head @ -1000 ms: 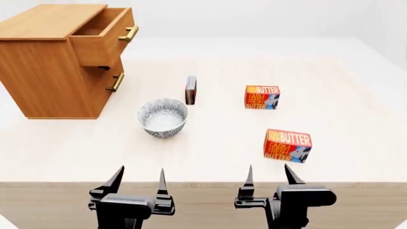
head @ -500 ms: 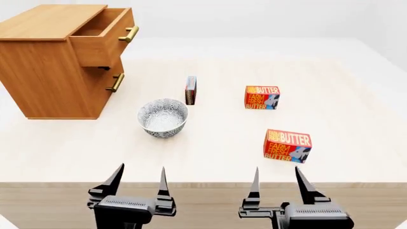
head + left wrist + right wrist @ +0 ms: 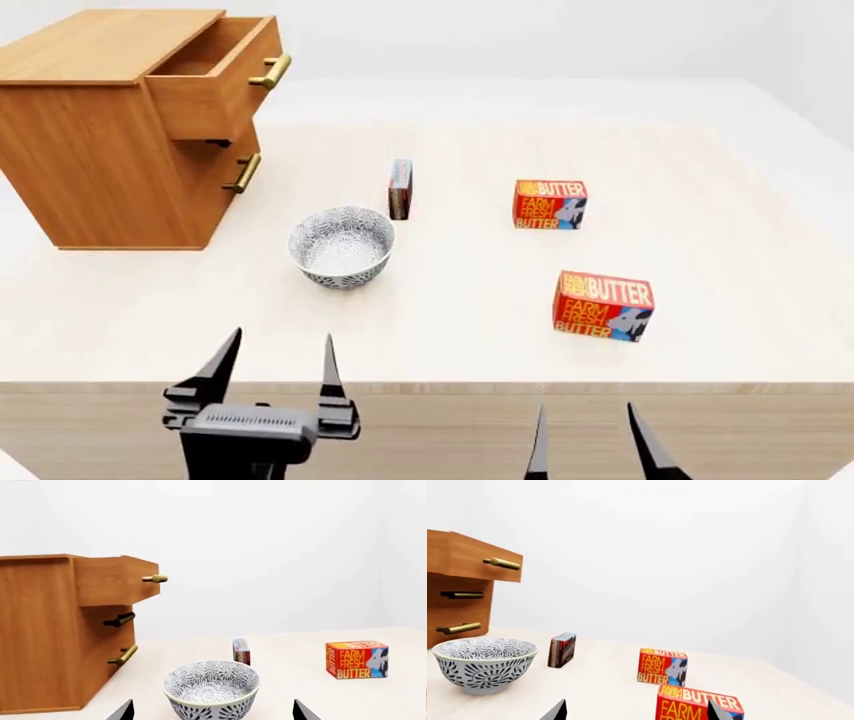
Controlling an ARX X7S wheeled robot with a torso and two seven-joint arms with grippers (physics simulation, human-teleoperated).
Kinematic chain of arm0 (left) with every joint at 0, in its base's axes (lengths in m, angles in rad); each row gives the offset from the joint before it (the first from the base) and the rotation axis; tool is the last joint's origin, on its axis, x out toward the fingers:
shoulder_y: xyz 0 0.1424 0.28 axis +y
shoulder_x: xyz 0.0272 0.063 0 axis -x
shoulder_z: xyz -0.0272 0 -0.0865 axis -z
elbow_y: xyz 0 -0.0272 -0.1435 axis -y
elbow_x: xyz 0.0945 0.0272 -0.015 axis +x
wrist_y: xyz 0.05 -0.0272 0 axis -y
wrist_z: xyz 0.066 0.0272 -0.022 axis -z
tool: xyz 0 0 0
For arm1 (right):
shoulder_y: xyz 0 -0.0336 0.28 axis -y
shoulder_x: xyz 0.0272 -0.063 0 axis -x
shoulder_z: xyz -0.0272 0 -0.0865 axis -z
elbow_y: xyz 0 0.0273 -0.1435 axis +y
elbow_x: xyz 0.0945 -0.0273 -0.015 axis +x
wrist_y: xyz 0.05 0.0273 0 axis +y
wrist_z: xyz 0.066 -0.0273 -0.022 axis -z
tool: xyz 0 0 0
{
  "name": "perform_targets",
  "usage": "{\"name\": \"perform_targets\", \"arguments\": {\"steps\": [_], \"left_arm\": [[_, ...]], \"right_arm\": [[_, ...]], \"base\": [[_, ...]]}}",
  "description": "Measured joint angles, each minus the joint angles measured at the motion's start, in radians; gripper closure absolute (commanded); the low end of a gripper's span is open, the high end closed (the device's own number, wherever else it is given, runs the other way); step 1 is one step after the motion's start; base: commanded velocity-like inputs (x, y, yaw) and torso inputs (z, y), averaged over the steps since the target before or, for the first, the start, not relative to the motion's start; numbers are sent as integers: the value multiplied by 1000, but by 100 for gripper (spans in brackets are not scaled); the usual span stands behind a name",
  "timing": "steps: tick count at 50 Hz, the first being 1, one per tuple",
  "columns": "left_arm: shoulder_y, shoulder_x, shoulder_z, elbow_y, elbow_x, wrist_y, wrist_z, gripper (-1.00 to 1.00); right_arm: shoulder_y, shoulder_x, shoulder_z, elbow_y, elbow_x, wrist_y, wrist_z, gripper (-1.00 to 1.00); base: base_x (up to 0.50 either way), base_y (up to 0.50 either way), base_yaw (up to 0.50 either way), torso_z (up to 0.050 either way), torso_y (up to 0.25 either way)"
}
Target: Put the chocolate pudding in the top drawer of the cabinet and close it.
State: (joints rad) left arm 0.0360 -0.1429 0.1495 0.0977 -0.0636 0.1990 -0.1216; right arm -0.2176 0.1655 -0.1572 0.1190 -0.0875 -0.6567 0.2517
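Left gripper [image 3: 278, 362]: jaws spread wide, nothing between them, poised over the near table edge. Right gripper [image 3: 587, 432]: low at the frame's bottom, only two parted finger tips visible, nothing held.

Beyond the left gripper stands the bowl [image 3: 342, 246], patterned, upright, open side up. Just behind it the pudding [image 3: 400, 188] stands on edge as a thin carton, narrow face toward the robot, apart from the bowl. To its right sit two butter boxes, far [image 3: 550, 204] and near [image 3: 603, 305], both well clear of the pudding.

The cabinet [image 3: 94, 150] occupies the far left of the table [image 3: 721, 180]; its drawer [image 3: 214, 80] is pulled out, cavity open upward, brass handle [image 3: 270, 70] facing right.

Handling, judged: the carton looks light and stiff but, standing on a slim base, likely to topple if nudged. A pinch across its two broad faces, taken near the upper edge, seems soundest.

Clearance, judged: the bowl blocks a straight left-arm approach; open tabletop lies right of the pudding. The drawer's front lip must be cleared from above.
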Motion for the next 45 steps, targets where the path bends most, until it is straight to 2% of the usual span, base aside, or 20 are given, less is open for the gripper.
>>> {"name": "perform_targets", "arguments": {"steps": [7,22,45], "left_arm": [[-4,-6,3,11,3,-15,-12,-100],[-6,-18,10,12,6,-11,-32,-100],[-21,-47,38,60,-4,-91,-33,-100]], "right_arm": [[-1,5,-4,16,-19,-25,13,-100],[9,11,-20,37,-42,-33,26,-100],[13,26,-52,48,-12,-45,18,-100]], "base": [[0,80,0,0,0],[0,491,0,0,0],[0,6,0,0,0]]}}
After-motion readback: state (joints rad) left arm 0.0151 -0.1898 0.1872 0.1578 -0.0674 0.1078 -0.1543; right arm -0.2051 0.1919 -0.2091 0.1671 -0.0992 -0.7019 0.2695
